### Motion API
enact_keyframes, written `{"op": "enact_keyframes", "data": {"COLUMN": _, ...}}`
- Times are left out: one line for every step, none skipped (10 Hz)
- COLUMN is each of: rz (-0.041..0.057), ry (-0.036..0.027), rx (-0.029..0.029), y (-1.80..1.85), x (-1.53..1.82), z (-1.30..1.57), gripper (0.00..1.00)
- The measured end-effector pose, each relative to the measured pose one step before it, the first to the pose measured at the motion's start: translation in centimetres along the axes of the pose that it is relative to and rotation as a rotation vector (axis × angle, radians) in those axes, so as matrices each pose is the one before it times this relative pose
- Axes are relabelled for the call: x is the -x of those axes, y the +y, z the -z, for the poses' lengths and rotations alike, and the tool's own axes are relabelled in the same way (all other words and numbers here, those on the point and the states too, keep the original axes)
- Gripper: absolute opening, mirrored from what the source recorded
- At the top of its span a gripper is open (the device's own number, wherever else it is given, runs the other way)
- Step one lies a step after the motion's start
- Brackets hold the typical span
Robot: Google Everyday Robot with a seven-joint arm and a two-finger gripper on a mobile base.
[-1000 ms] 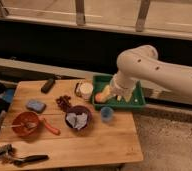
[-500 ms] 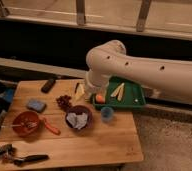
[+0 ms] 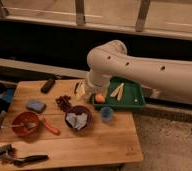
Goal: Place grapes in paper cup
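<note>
The grapes (image 3: 64, 102), a small dark reddish-purple bunch, lie on the wooden table (image 3: 89, 145) just left of centre. My white arm reaches in from the right and bends down over the table's back edge. My gripper (image 3: 84, 90) is at its lower end, just right of and behind the grapes, above the table and apart from them. The paper cup (image 3: 78, 88) is mostly hidden behind the gripper. Only a pale edge of it shows, next to the green tray's left end.
A green tray (image 3: 131, 97) at the back right holds an orange fruit (image 3: 99, 98) and pale sticks. A small blue cup (image 3: 107, 114) and a dark purple bowl (image 3: 79, 119) stand mid-table. A red bowl (image 3: 25, 122), a blue sponge (image 3: 35, 105) and black tools (image 3: 19, 159) lie at the left.
My arm has swung left from over the green tray toward the table's middle. The gripper end now covers most of the paper cup. The grapes have not moved.
</note>
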Motion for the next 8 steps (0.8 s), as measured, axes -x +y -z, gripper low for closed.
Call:
{"op": "enact_keyframes", "data": {"rz": 0.00735, "ry": -0.00232, "rx": 0.00099, "y": 0.308, "x": 0.138, "z": -0.037, "gripper": 0.75}}
{"op": "enact_keyframes", "data": {"rz": 0.02875, "ry": -0.01566, "rx": -0.00363, "y": 0.888, "x": 0.735, "z": -0.110, "gripper": 0.75}}
{"op": "enact_keyframes", "data": {"rz": 0.03183, "ry": -0.01130, "rx": 0.00485, "y": 1.817, "x": 0.962, "z": -0.368, "gripper": 0.75}}
{"op": "enact_keyframes", "data": {"rz": 0.02575, "ry": -0.00972, "rx": 0.00471, "y": 1.795, "x": 1.052, "z": -0.453, "gripper": 0.75}}
{"op": "enact_keyframes", "data": {"rz": 0.02897, "ry": -0.00838, "rx": 0.00534, "y": 2.077, "x": 1.211, "z": -0.608, "gripper": 0.75}}
{"op": "enact_keyframes", "data": {"rz": 0.03147, "ry": -0.00566, "rx": 0.00623, "y": 2.120, "x": 1.070, "z": -0.648, "gripper": 0.75}}
{"op": "enact_keyframes", "data": {"rz": 0.04737, "ry": -0.00268, "rx": 0.00902, "y": 2.902, "x": 1.320, "z": -1.021, "gripper": 0.75}}
{"op": "enact_keyframes", "data": {"rz": 0.03198, "ry": -0.00241, "rx": 0.00807, "y": 1.868, "x": 0.805, "z": -0.718, "gripper": 0.75}}
